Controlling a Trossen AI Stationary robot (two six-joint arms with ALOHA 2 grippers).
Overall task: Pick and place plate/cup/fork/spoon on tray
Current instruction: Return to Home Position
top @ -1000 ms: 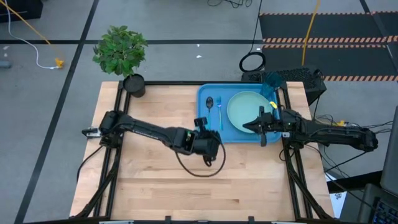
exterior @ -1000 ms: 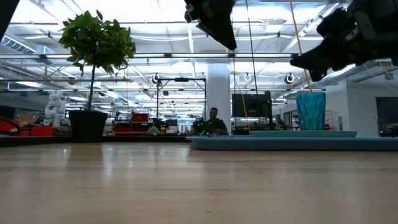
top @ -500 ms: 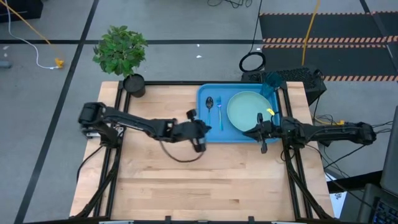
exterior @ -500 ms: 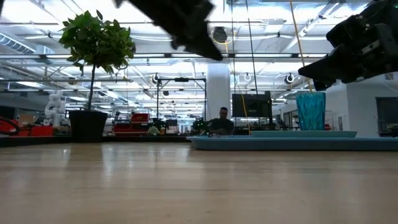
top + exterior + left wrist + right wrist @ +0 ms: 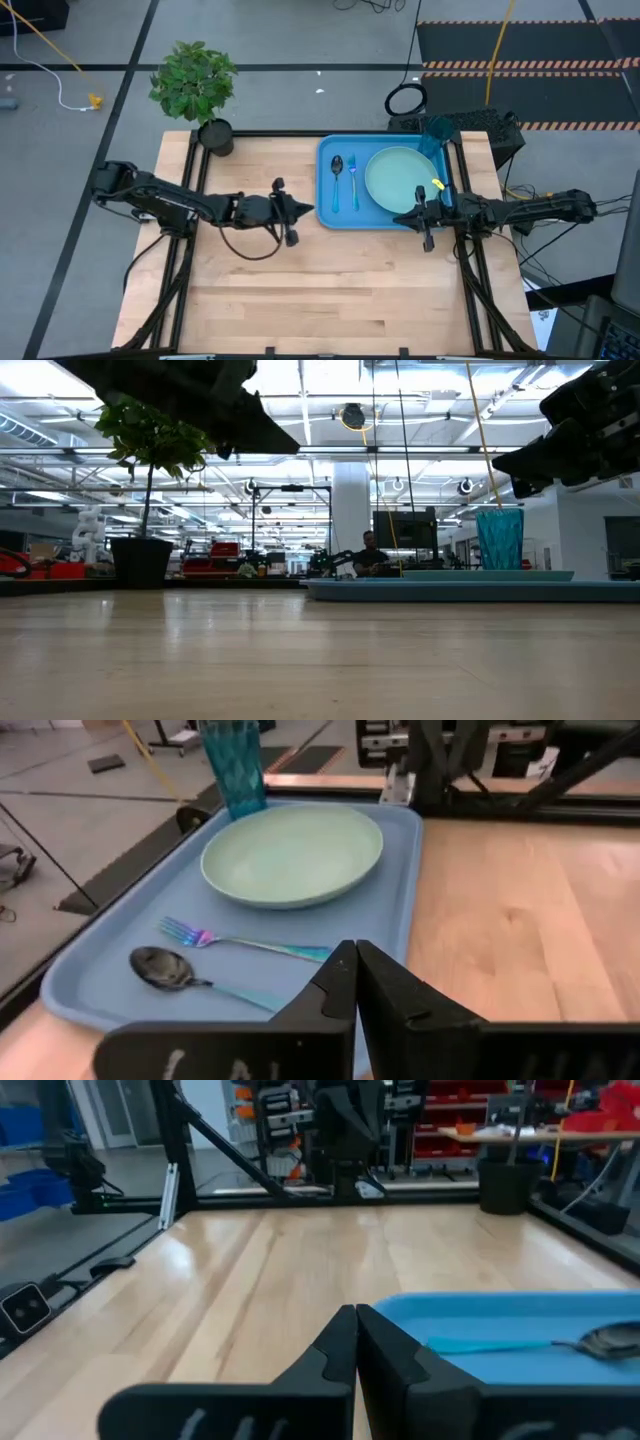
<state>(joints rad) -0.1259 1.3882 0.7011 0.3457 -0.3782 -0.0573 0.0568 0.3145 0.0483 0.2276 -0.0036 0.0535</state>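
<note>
Pale wooden slats make up the square table (image 5: 300,290), the biggest thing here, framed in black rails. Two dark jointed arms reach in over it from either side. The left gripper (image 5: 300,210) hangs above bare wood, near the left rim of the tray and not touching it. Its wrist view shows its jaws (image 5: 352,948) clenched together with nothing between them. The right gripper (image 5: 402,214) hovers over the tray's near right part, just in front of the plate. Its jaws (image 5: 353,1312) are likewise pressed tight and empty. In the low view both grippers are raised well clear of the tabletop.

The large bright blue rectangular plastic tray (image 5: 326,205), with rounded corners and a raised rim, lies flat at the far right of the table. A leafy green plant (image 5: 193,78) in a black pot (image 5: 216,135) stands at the far left corner, well apart from the tray.

On the tray's right half sits the round pale mint-green plate (image 5: 398,180), flat and bare. The small translucent teal-blue tumbler cup (image 5: 435,130) stands upright at the tray's far right corner, just beside the plate's rim. The slim blue fork (image 5: 353,182) lies lengthwise between the plate and the spoon. The slim spoon (image 5: 337,178), with a dark shiny bowl and a light blue handle, lies parallel on the fork's left, its bowl toward the far edge. Neither touches the plate.

A person (image 5: 372,555) sits far off in the room behind the table.
</note>
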